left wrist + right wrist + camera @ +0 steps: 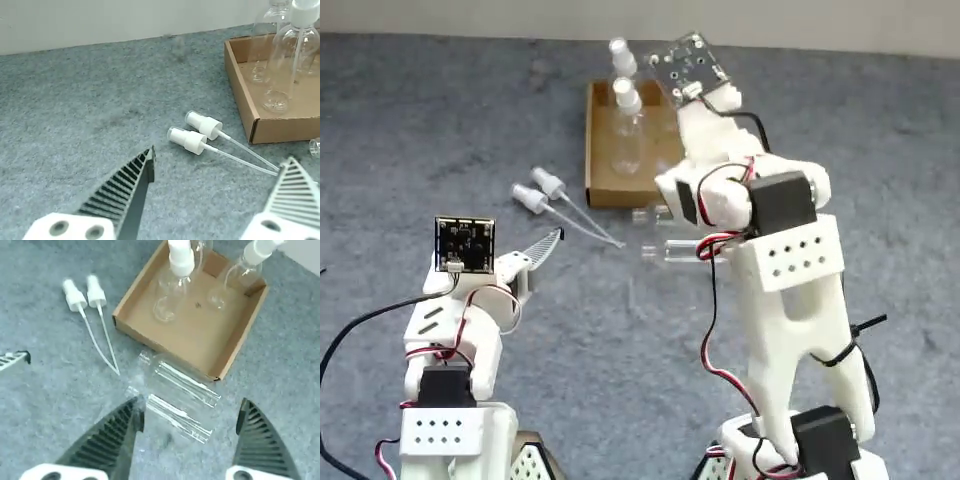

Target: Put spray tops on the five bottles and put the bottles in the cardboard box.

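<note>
Standing in the cardboard box (200, 335): three clear bottles, all upright; the front bottle (172, 290) and the corner bottle (237, 275) each wear a white spray top; whether the third bottle (200, 250) behind them has one, I cannot tell
Lying bottles: two uncapped bottles flat on the grey carpet (440, 120), side by side and roughly parallel; the nearer-box bottle (180, 380) lies just beside the box's outer wall; the outer bottle (172, 417) lies just beside that one, farther from the box
Loose spray tops: two on the carpet outside the box, close together with their heads nearly touching; first spray top (202, 125); second spray top (187, 140); their thin dip tubes trail off toward the lying bottles
Left gripper (220, 155): fingers spread wide with nothing between them; low over the carpet, near the loose tops but apart from them
Right gripper (191, 405): fingers partly open, holding nothing; poised above the two lying bottles, with the outer bottle below the gap between its fingers
</note>
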`<state>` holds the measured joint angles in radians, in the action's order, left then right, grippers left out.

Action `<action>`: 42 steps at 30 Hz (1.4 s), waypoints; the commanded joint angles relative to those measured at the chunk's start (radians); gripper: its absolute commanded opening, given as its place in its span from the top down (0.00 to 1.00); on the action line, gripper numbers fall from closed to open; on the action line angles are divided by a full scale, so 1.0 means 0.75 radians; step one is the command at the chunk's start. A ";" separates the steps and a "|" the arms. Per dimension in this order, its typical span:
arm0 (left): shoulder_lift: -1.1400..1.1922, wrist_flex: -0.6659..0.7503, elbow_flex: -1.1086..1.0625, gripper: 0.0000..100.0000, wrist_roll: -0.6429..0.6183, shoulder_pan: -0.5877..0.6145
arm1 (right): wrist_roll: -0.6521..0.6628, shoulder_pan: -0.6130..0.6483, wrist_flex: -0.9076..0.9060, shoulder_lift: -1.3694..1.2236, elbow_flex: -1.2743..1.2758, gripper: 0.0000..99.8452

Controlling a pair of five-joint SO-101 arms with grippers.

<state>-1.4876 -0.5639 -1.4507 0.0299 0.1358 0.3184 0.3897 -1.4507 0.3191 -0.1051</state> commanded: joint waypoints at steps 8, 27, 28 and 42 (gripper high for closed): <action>0.005 0.029 -0.007 0.70 0.004 -0.013 | 0.499 -0.056 0.322 0.046 0.576 0.81; 0.005 0.029 -0.007 0.70 0.004 -0.013 | 0.704 -0.120 0.425 -0.388 0.633 0.66; 0.005 0.029 -0.007 0.70 0.004 -0.013 | 0.704 -0.120 0.447 -0.412 0.633 0.66; 0.005 0.027 -0.007 0.70 0.004 -0.013 | 0.691 -0.122 0.429 -0.515 0.670 0.81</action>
<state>-1.4876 -0.5639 -1.4615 0.0299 0.1358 0.8355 0.3053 -1.0963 -0.0752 0.3844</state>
